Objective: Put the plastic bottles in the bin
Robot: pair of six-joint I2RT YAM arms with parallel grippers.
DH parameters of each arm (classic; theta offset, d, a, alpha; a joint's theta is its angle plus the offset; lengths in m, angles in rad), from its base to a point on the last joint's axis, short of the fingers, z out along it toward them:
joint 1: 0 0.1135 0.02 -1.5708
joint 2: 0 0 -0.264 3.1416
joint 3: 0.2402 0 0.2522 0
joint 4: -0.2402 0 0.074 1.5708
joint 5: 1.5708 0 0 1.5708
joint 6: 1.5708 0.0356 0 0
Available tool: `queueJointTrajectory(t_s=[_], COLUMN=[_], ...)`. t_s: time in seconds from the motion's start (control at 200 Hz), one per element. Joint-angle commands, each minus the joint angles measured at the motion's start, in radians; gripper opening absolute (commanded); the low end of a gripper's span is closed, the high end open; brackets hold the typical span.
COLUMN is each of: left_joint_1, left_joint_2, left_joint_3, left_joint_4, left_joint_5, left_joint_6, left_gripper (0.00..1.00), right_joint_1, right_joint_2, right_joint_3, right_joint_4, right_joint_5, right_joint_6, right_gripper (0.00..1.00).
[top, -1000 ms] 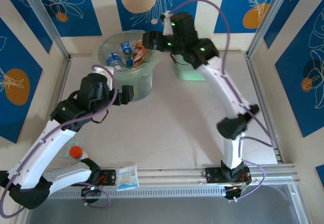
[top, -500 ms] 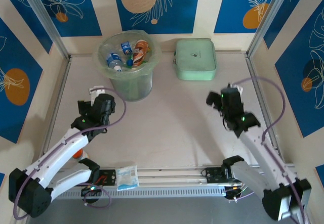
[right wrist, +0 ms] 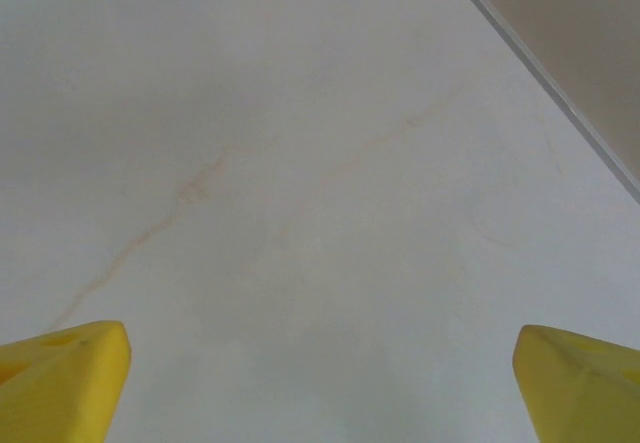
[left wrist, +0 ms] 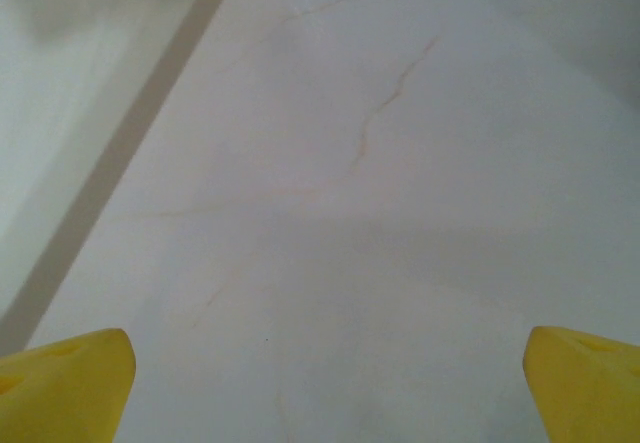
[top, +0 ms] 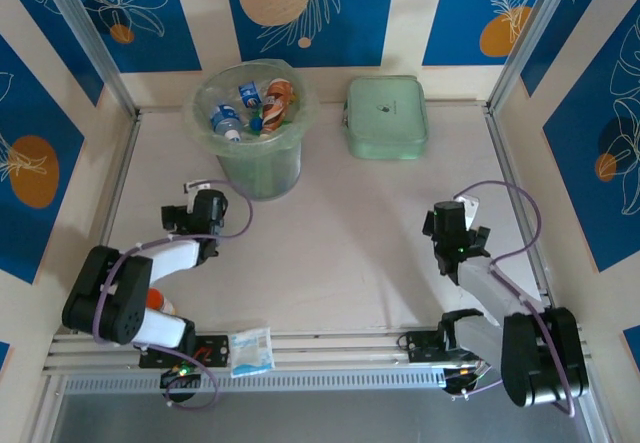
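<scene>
Pale marbled worktop (top: 340,233), blue-patterned walls. Bin (top: 262,175) stands at the far edge, left of centre, with plastic bottles (top: 245,108) heaped inside; task looks mostly done. One orange-capped bottle (top: 151,300) lies near the near-left corner, probably next. Left gripper (left wrist: 325,383) and right gripper (right wrist: 320,373) are spread wide and empty over bare worktop, likely a parked pose.

Table (top: 330,233) centre was open from the near rail to the far wall. Far left: bin (top: 262,171), standing tall. Right of it, a flat green case (top: 385,115), with a clear lane between them. Near left: folded left arm (top: 150,260) crowding an orange-capped bottle (top: 152,300), packet (top: 251,351) at the near edge. Near right: folded right arm (top: 490,288).
</scene>
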Motion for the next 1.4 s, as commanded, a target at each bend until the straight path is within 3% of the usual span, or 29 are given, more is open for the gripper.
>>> queueJointTrajectory(t_s=[0.0,0.11,0.195,0.255,0.285,0.32,0.36,0.41,0.46,0.515,0.56,1.396], left_joint_1=[0.03,0.083,0.118,0.123,0.127,0.145,0.161,0.165,0.165,0.165,0.165,0.152], left_joint_2=[0.027,0.086,0.093,0.181,0.145,0.126,0.155,0.14,0.148,0.141,0.147,0.145], left_joint_3=[-0.05,-0.124,-0.125,-0.139,-0.129,-0.104,-0.119,-0.113,-0.116,-0.115,-0.119,-0.11], left_joint_4=[0.409,0.622,0.587,0.736,0.663,0.559,0.642,0.605,0.626,0.61,0.632,0.611], left_joint_5=[0.097,0.254,0.427,0.427,0.44,0.465,0.482,0.486,0.487,0.488,0.487,0.545], left_joint_6=[0.122,0.13,0.123,0.145,0.124,0.101,0.098,0.088,0.093,0.088,0.093,0.13], left_gripper=[0.99,0.99,0.99,0.99,0.99,0.99,0.99,0.99,0.99,0.99,0.99,0.99], right_joint_1=[-0.029,-0.091,-0.111,-0.137,-0.138,-0.125,-0.105,-0.114,-0.111,-0.113,-0.115,-0.112], right_joint_2=[0.062,0.144,0.222,0.279,0.334,0.412,0.486,0.437,0.472,0.443,0.461,0.448], right_joint_3=[-0.025,-0.043,-0.015,0.045,0.044,0.033,0.042,0.076,0.047,0.07,0.054,0.061], right_joint_4=[0.397,0.59,0.669,0.618,0.674,0.773,0.863,0.695,0.822,0.718,0.787,0.749], right_joint_5=[-0.155,-0.458,-0.532,-0.618,-0.637,-0.636,-0.608,-0.622,-0.617,-0.617,-0.622,-0.634], right_joint_6=[-0.155,-0.192,-0.182,-0.154,-0.154,-0.167,-0.178,-0.171,-0.17,-0.171,-0.171,-0.181], right_gripper=[0.99,0.99,0.99,0.99,0.99,0.99,0.99,0.99,0.99,0.99,0.99,0.99])
